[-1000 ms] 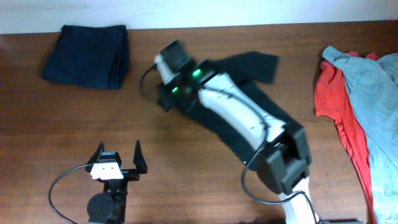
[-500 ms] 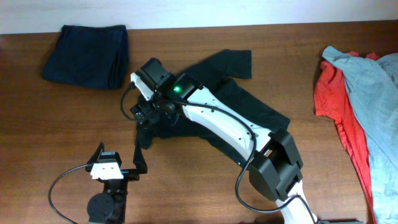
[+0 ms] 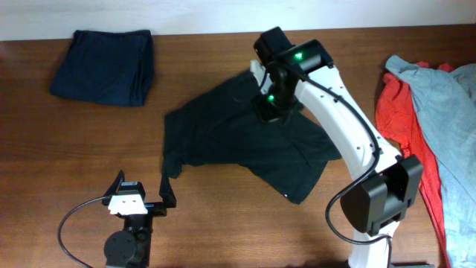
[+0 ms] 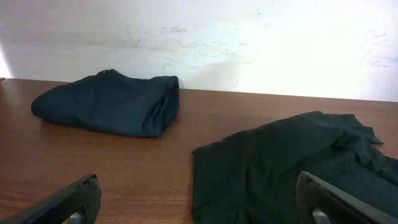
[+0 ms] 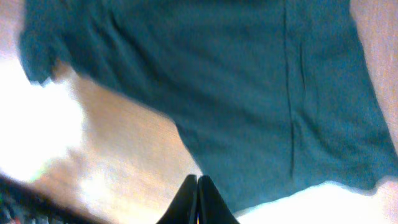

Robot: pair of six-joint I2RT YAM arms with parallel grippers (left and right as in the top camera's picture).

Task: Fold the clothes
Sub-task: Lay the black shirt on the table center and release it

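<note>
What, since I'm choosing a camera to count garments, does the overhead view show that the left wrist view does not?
Only overhead: the red garment and grey-blue garment at the right edge of the table, and the right arm above the black T-shirt. Both: the white wall behind the table, the folded navy garment, the black T-shirt, the wooden table and the open left pincer.

The right arm (image 3: 338, 112) has white shells between black joint housings, with two green lights (image 3: 300, 54) near its twelve-o'clock end. The left arm (image 3: 125, 242) is black, with a white block behind the left gripper (image 3: 141, 184) and its tapered black fingers (image 4: 339, 202). Thin black cables (image 3: 62, 227) loop off both.
</note>
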